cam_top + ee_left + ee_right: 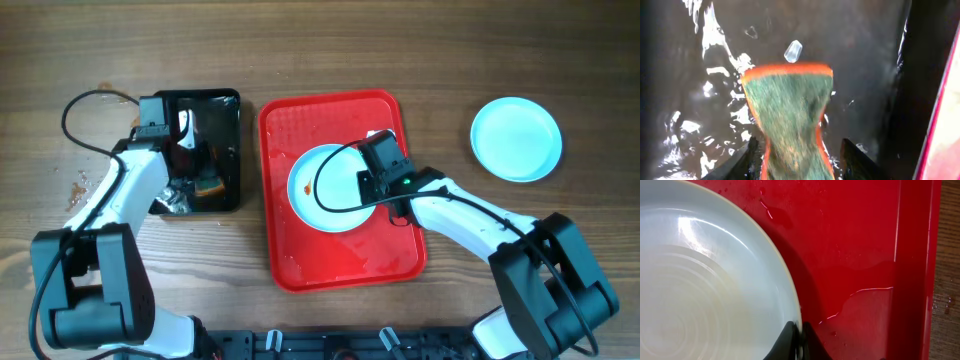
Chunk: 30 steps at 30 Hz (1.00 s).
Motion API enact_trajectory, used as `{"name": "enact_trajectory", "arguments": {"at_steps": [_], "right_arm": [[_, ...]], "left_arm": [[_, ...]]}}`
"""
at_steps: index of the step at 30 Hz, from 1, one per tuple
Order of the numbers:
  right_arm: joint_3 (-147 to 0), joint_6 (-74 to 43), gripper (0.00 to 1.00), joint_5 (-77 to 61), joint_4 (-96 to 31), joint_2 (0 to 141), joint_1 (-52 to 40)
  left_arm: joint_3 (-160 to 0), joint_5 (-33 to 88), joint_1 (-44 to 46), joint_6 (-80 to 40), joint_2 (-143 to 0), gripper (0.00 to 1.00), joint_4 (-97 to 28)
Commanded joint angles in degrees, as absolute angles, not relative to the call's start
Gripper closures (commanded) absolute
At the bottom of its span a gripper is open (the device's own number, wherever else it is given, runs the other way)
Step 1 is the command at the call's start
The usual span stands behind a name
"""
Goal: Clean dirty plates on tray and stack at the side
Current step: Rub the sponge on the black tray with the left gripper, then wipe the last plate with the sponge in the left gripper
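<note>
My left hand hangs over the black tray at the left of the surface, its two fingers pinching a green sponge with an orange edge above wet, glinting black plastic. In the middle lies the red tray, with one pale blue plate at its centre and a small orange-brown stain near that plate's left rim. My right hand is pressed together on the plate's right rim. A film of water lies on the red floor beside it. Well apart, at the far right, a second plate sits on the bare wood.
</note>
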<state>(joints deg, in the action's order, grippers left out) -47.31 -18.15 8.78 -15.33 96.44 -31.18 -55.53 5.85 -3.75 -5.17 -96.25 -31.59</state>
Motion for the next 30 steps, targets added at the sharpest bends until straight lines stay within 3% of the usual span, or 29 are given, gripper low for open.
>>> {"name": "enact_trajectory", "arguments": {"at_steps": [1,3,5,13,17,25,30], "right_arm": [[-47.5,-18.6,0.95,8.9,-15.7,98.0,-31.1],[-47.5,-18.6,0.96,8.9,-15.7,98.0,-31.1],[-47.5,-18.6,0.95,8.9,-15.7,98.0,-31.1],[-47.5,-18.6,0.95,8.9,-15.6,98.0,-31.1],[-47.5,-18.5,0.95,8.9,-15.6,98.0,-31.1],[-47.5,-18.0,0.96,7.8,-15.6,98.0,-31.1],[-47.5,-18.0,0.96,7.8,-15.7,98.0,-31.1]], "left_arm": [[-56.1,4.5,-3.6,-4.9,-99.7,0.71,-30.5],[-56.1,4.6,-3.6,-4.9,-102.4,0.80,-30.8],[-56.1,4.7,-3.6,-4.9,-104.3,0.96,-30.9],[-62.4,5.1,-3.6,-4.9,-94.1,0.96,-38.7],[-62.8,15.2,-1.2,-6.9,-93.6,0.96,-39.2],[-64.5,16.9,21.7,-25.4,-97.3,0.96,-32.1],[-64.5,16.0,28.1,-32.1,-105.4,0.96,-29.6]]}}
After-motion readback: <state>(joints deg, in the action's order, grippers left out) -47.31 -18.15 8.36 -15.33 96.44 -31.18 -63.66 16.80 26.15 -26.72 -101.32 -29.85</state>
